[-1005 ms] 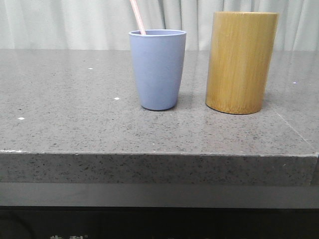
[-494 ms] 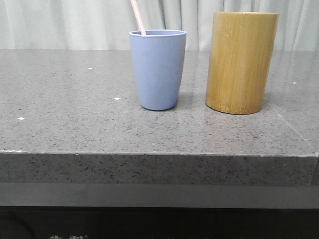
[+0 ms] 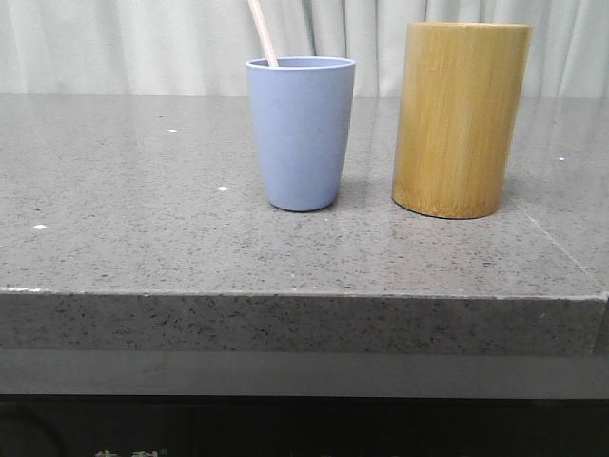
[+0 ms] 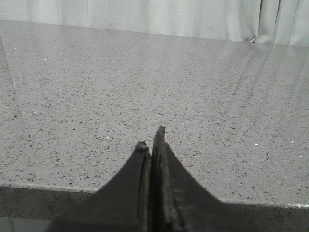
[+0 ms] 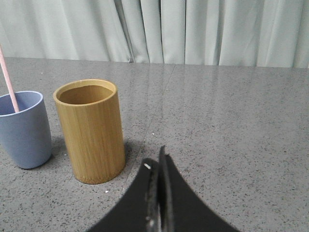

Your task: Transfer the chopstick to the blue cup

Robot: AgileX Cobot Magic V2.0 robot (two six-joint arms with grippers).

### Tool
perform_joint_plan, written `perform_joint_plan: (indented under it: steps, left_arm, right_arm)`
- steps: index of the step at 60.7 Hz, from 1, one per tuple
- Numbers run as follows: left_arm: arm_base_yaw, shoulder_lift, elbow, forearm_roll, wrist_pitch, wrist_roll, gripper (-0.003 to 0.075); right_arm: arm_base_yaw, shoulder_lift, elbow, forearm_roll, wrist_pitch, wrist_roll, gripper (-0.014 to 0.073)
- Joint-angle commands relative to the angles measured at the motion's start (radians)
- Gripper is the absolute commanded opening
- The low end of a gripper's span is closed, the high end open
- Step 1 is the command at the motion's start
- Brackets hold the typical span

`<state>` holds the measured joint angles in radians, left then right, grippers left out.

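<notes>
Both my left claw (image 4: 152,137) and right claw (image 5: 157,159) are closed on nothing above the table (image 3: 143,209), while the chopstick (image 3: 263,31) stands leaning inside the blue cup (image 3: 301,133) beside the bamboo cylinder (image 3: 461,119).

front and right wrist views share the blue cup (image 3: 301,133).

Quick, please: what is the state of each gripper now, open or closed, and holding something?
Left gripper: closed, holding nothing, over bare table.
Right gripper: closed, holding nothing; the chopstick stands in the blue cup.
</notes>
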<state>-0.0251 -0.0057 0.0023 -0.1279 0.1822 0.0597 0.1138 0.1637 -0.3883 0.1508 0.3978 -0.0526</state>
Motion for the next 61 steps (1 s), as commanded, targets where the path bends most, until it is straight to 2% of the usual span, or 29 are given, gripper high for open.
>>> perform_joint_plan:
  steps: [1,34,43,61]
  left_arm:
    - [0.002,-0.024,0.008,-0.011,-0.087,-0.009,-0.0019]
    - [0.002,-0.024,0.008,-0.011,-0.087,-0.009,-0.0019]
    - [0.002,-0.024,0.008,-0.011,-0.087,-0.009,-0.0019]
    - [0.002,-0.024,0.008,-0.011,-0.087,-0.009,-0.0019]
  right_arm:
    - [-0.005,0.009,-0.025,0.003,-0.089,-0.002,-0.0088]
    - [-0.005,0.009,-0.025,0.003,-0.089,-0.002,-0.0088]
    - [-0.005,0.009,-0.01,-0.032,-0.094,-0.002,-0.0088]
    - [-0.085,-0.06,0.241,-0.059,-0.306,0.009,-0.0088]
